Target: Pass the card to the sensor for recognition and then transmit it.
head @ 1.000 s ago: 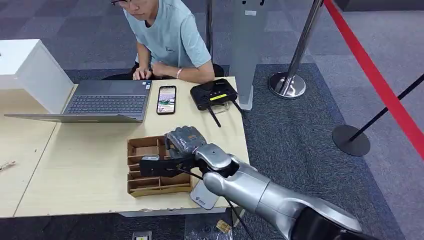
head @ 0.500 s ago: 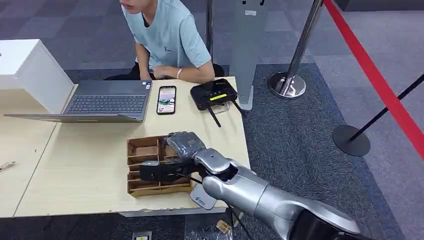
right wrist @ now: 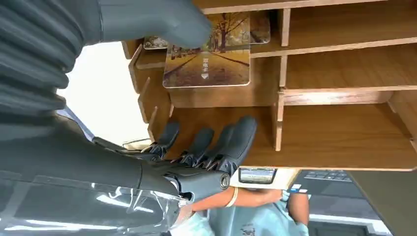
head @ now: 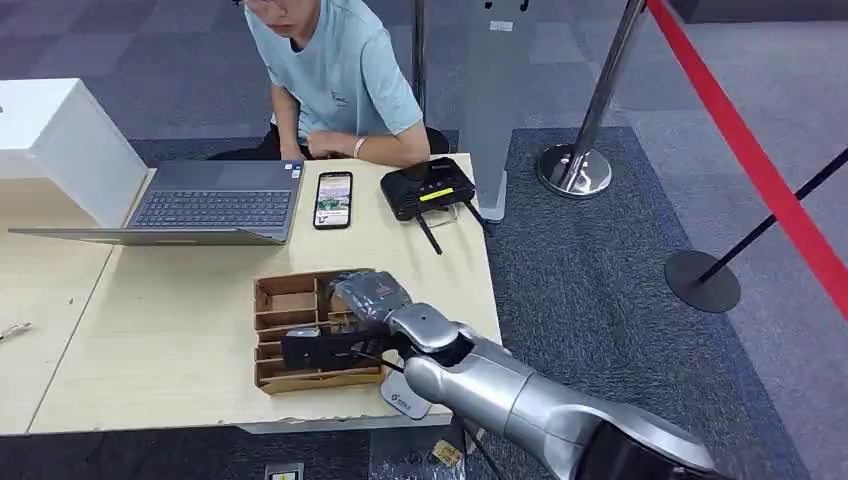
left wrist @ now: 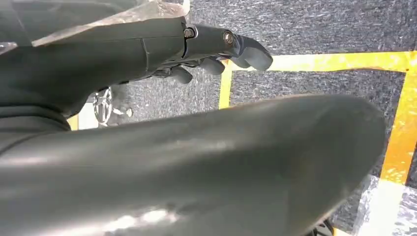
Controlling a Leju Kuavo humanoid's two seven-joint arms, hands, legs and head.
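A card printed with an autumn tree avenue lies in a compartment of the brown wooden organiser box. In the right wrist view the box's partitions run across the frame. My right hand hovers over the box's right part. Its thumb reaches over one edge of the card and its fingers are spread over the neighbouring compartment, gripping nothing. A white rounded sensor pad lies at the table's front edge, partly under my right forearm. My left hand hangs over the floor, fingers loosely bent and holding nothing.
A person sits behind the table. On it are a laptop, a phone and a black controller. A white box stands at the left. A stanchion with a red belt stands on the right.
My right hand has sunk a little lower and nearer over the box. The person's head has shifted slightly.
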